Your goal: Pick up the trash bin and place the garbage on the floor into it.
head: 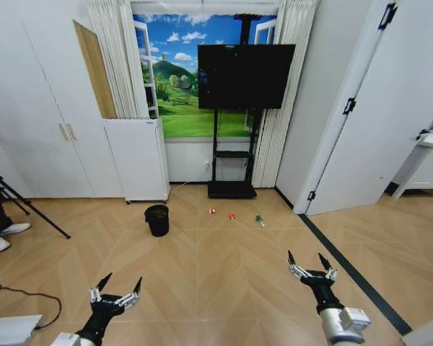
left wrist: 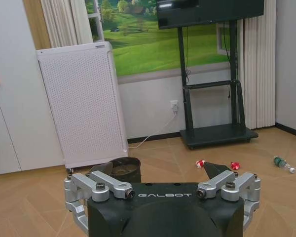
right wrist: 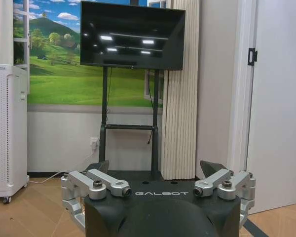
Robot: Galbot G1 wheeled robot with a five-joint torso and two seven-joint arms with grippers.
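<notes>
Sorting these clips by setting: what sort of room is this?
Probably a staged living room: a black flat-screen television on a wheeled stand, a painted landscape window mural, and tan chevron parquet floor.

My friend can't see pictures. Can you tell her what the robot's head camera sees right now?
A small black trash bin stands on a tan wooden floor, with two tiny red wrappers and a little bottle lying beside it toward the right. Nearer the camera, the left tool and right tool hang open and empty. A black TV stands behind.
</notes>
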